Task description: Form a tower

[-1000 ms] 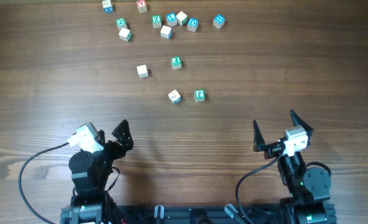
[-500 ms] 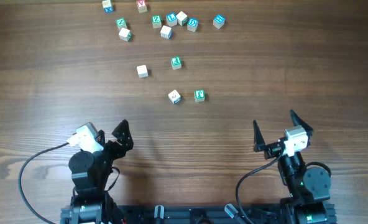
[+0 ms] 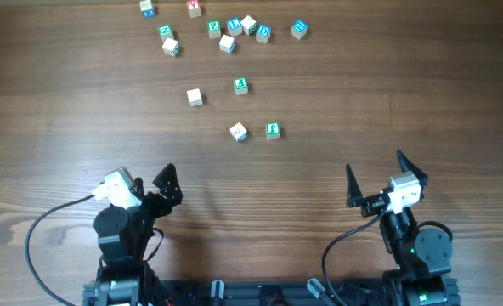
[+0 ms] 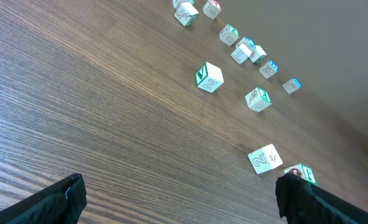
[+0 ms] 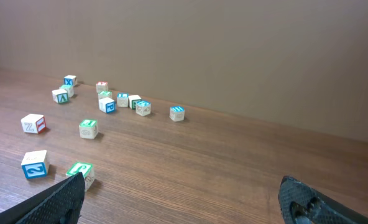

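Letter cubes [image 3: 240,85] lie scattered singly toward the table's [image 3: 56,119] far edge, well apart from the left pincer [image 3: 145,183] and right pincer [image 3: 375,170], both released and empty near the front edge.

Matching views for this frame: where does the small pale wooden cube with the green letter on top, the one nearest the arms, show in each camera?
Overhead: the small pale wooden cube with the green letter on top sits near the picture's centre.
Left wrist: low on the right, partly hidden.
Right wrist: lower left.
Shared landmark: the neighbouring pale wooden cube lies just left of it in every view.
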`<state>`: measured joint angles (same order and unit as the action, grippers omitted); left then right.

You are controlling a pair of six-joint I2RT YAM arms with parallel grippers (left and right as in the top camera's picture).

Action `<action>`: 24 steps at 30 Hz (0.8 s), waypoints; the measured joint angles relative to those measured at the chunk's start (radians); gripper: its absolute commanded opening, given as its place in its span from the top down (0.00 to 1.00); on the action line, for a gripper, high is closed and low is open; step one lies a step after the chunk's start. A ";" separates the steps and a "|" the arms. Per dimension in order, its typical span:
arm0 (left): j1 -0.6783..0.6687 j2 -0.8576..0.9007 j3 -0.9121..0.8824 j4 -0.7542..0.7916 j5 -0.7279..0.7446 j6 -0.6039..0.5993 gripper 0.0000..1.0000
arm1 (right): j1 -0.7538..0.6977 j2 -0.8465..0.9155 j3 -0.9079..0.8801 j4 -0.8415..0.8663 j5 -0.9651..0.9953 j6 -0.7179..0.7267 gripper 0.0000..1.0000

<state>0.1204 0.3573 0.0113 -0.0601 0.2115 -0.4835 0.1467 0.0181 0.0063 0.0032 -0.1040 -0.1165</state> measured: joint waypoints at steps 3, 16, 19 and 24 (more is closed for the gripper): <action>0.000 0.000 0.000 0.000 0.000 0.000 0.00 | 0.000 0.000 0.000 0.000 0.000 0.000 0.00; 0.000 0.000 0.000 -0.003 -0.063 0.000 0.00 | 0.000 0.000 0.000 0.000 0.000 0.000 0.00; 0.000 0.000 0.000 -0.005 -0.089 0.000 0.00 | 0.000 0.000 0.000 0.000 0.000 0.000 0.00; 0.000 0.000 0.000 -0.006 -0.110 0.000 0.00 | 0.000 0.000 0.000 0.000 0.000 0.000 0.01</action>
<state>0.1204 0.3573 0.0113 -0.0666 0.1017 -0.4835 0.1467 0.0181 0.0059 0.0032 -0.1036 -0.1165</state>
